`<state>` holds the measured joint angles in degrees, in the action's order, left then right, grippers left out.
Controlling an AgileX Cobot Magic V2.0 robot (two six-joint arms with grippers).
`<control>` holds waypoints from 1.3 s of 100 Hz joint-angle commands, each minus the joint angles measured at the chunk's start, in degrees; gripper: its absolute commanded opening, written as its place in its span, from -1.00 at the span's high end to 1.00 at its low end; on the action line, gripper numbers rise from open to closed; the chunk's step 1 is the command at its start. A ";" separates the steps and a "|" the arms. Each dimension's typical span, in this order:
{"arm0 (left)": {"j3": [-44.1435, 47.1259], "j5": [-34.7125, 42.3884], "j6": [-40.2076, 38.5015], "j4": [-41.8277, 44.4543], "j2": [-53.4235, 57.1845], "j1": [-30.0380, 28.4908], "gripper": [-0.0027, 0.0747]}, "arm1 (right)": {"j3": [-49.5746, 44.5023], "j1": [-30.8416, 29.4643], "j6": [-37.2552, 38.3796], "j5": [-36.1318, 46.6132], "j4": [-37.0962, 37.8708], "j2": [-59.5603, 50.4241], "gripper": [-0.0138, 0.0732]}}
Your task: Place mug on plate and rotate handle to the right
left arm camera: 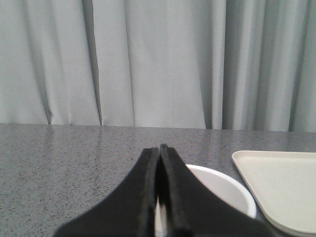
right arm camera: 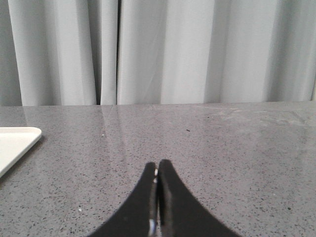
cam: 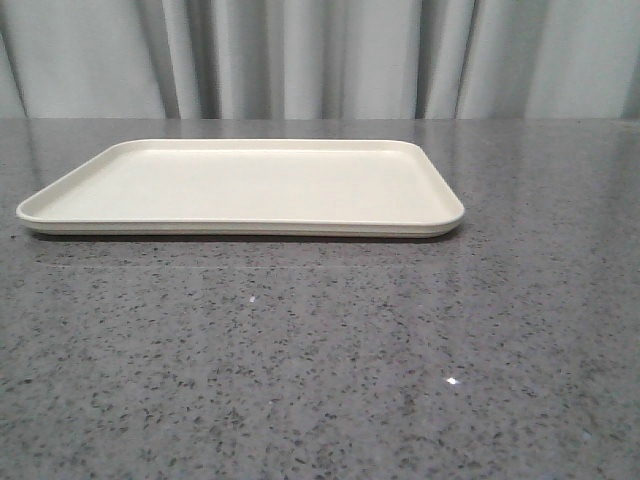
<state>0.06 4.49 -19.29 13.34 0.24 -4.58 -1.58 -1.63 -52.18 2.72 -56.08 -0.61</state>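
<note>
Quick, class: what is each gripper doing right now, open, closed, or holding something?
Left gripper: closed, holding nothing; the mug sits just behind its fingers.
Right gripper: closed, holding nothing, over bare table.

Your left hand [left arm camera: 159, 148] covers most of the mug [left arm camera: 224, 190] in the left wrist view: only an arc of white rim and wall shows, so you cannot see the handle or the printed face. The plate [left arm camera: 281, 187] is cut off there by the picture's edges, and the right wrist view catches just one corner of it. The front view shows neither the mug nor either hand. Your right hand [right arm camera: 157, 170] is cropped at its base.
</note>
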 commanded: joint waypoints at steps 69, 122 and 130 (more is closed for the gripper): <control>0.27 11.07 -0.72 -4.73 1.73 0.37 0.98 | 0.78 -0.39 -0.40 3.32 -5.65 -1.18 0.82; -5.06 11.25 -5.38 -15.58 1.63 0.37 0.98 | 11.65 -0.39 -0.40 3.61 -8.50 -0.14 0.82; -8.31 9.25 -5.38 -15.58 1.51 0.37 0.98 | 13.83 -0.39 -0.40 3.43 -8.50 1.48 0.82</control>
<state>-3.32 10.77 -23.94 -1.75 0.24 -4.58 8.09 -1.63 -52.18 3.90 -64.55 -0.61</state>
